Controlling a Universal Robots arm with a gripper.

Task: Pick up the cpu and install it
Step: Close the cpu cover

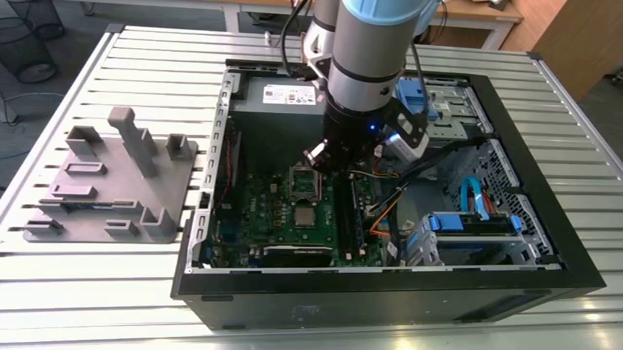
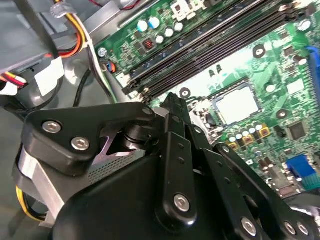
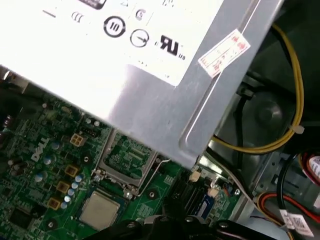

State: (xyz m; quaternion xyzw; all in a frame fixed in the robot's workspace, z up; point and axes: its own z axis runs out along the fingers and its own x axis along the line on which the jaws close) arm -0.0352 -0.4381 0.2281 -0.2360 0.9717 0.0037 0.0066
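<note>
One cpu (image 1: 306, 216) is what this job turns on. It shows as a pale silver square lying flat in the socket on the motherboard (image 1: 277, 211), inside the open computer case (image 1: 389, 284) on the counter (image 1: 98, 292). Both wrist views show it from different angles (image 2: 239, 106) (image 3: 100, 210).

In the exterior view the cpu sits at about six o'clock from the tool (image 1: 324, 160) and near it. The raised socket bracket (image 1: 306, 181) stands between the two, at twelve o'clock of the chip. The tool hangs over the board, apart from the cpu. It is pressed together.

By my reading, you are at the seating stage, with the chip in place and the bracket not yet down. To do this well:

- Keep the arm upright and your motions small and slow.
- Stay clear of the open bracket at twelve o'clock of the cpu.
- Stay clear of the long black memory slots (image 1: 343, 211) at three o'clock of it.
- Check that the chip's edges run parallel to the socket walls.
- Land any contact lightly and flat on the metal top, never on a corner, since a tilted chip could harm the contacts beneath.

The power supply (image 1: 282, 95) crowds the twelve o'clock side of the case, so leave room there. The grey plastic fixture (image 1: 107, 182) stands well apart, at nine o'clock of the case.
</note>
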